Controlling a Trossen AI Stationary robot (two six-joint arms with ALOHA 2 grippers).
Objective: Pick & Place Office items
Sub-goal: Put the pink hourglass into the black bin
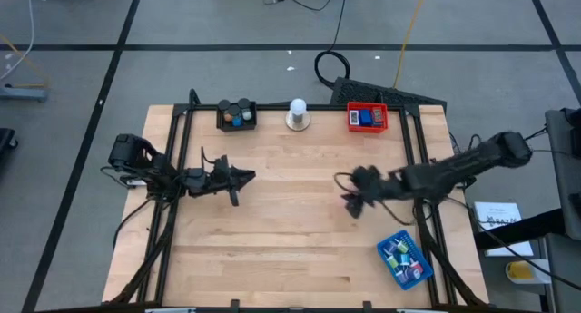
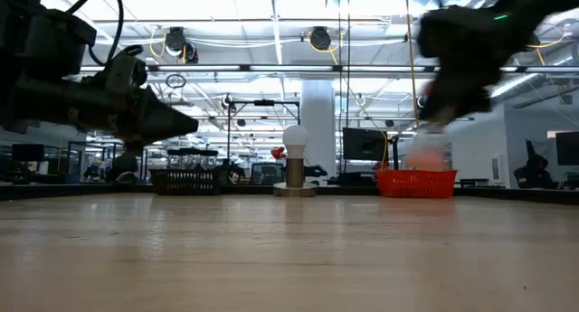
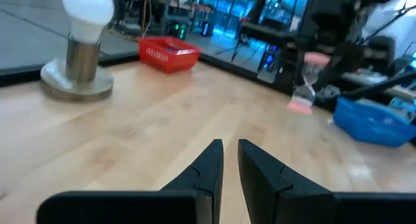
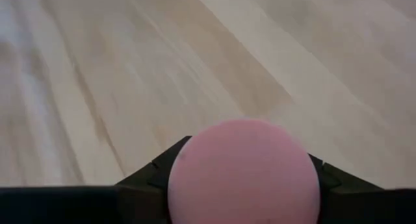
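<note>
Tabletop: blue tray [image 1: 404, 259] holds clips; red tray [image 1: 368, 118] blue item.

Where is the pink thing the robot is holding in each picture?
High view: hidden under the right gripper, right of the table's middle.
Low view: blurry pink cylinder under the right gripper, upper right, in front of the red tray.
Left wrist view: pink spool shape, right of centre, hanging from the dark gripper.
Right wrist view: big round pink end, bottom centre, between the fingers.
Shared landmark: the white knob, seen in the high, low and left wrist views.
</note>
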